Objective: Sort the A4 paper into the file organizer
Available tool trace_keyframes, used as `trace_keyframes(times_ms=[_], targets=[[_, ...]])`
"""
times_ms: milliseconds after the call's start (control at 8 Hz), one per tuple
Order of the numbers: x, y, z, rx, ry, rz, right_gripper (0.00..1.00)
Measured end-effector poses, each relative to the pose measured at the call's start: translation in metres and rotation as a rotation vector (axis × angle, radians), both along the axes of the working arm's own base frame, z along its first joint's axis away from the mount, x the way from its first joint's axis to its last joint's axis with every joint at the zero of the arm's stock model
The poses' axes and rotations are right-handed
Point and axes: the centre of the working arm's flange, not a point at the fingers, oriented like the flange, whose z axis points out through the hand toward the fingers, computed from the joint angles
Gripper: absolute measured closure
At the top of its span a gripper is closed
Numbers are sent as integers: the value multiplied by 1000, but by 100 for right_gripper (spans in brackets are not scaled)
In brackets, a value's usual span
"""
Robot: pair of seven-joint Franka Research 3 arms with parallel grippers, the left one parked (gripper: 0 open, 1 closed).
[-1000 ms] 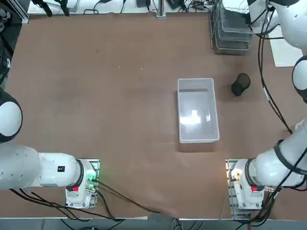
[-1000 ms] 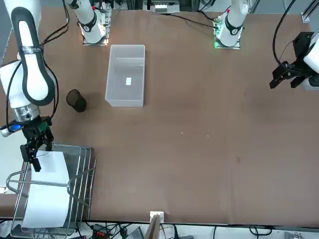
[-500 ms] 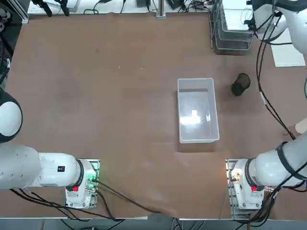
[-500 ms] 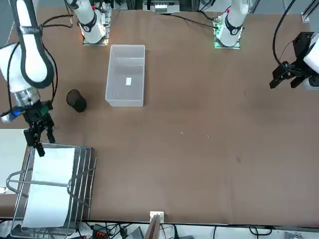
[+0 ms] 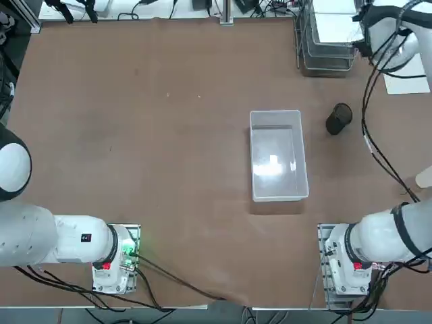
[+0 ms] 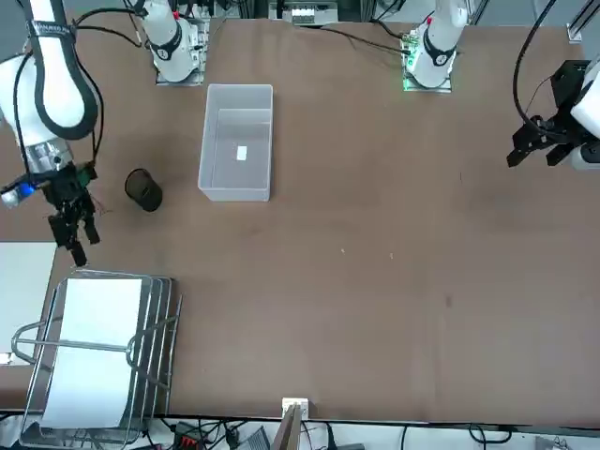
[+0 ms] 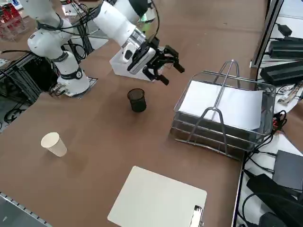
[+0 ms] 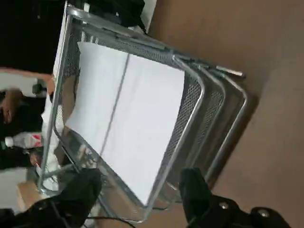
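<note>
The right end effector point(image 6: 75, 234) hangs released and empty above the bench point(image 6: 375, 262), just off the file organizer point(image 6: 155, 328), between it and a black mesh cup point(image 6: 142, 189). The A4 paper point(image 6: 94, 347) lies flat in the organizer's top tray. Nearby: a clear bin point(image 6: 237, 141), a paper cup point(image 7: 53, 144) and a white clipboard point(image 7: 156, 198).

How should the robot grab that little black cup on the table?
Probably by the rim, coming straight down from above. The black cup stands upright with its open mouth facing up, so one finger could go inside and one outside. The right gripper hangs open nearby.
</note>
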Motion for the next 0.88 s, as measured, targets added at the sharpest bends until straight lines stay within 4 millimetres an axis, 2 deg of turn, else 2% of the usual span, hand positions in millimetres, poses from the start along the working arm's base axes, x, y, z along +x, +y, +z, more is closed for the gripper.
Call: trace_keyframes(times_ms=[250, 500, 625, 875], targets=[[-5, -37, 1, -108, 42, 176, 0], [-3, -57, 12, -233, 127, 376, 0], [2, -68, 30, -251, 170, 462, 0], [14, -88, 89, -325, 283, 652, 0]])
